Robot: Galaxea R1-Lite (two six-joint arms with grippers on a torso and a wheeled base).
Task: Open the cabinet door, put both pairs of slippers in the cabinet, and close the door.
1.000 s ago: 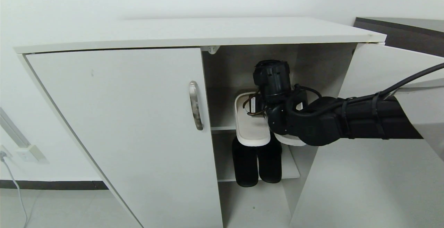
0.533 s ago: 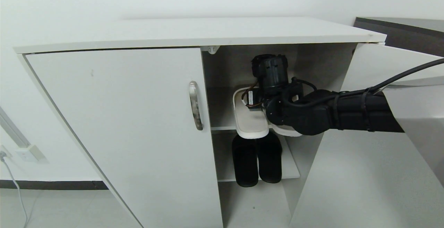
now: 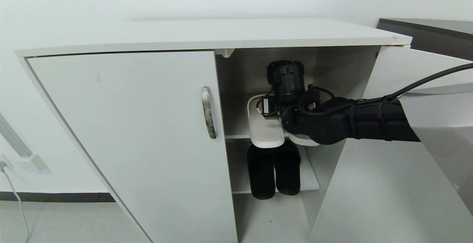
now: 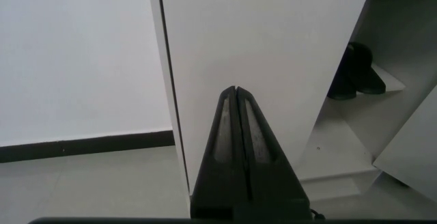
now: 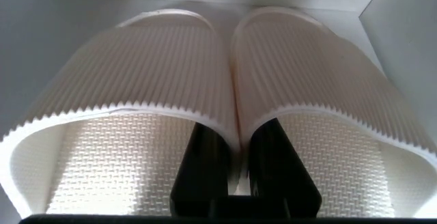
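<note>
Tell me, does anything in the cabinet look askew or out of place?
Both pairs stick out past their shelves: the white slippers over the upper shelf edge, held by the right gripper, and the black slippers over the lower shelf edge. The open door might hit them.

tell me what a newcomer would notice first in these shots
The right gripper sits inside the open right half of the white cabinet, its fingers pinching a pair of white slippers on the upper shelf. Just below, black slippers lie side by side on the lower shelf. The left door is shut.
</note>
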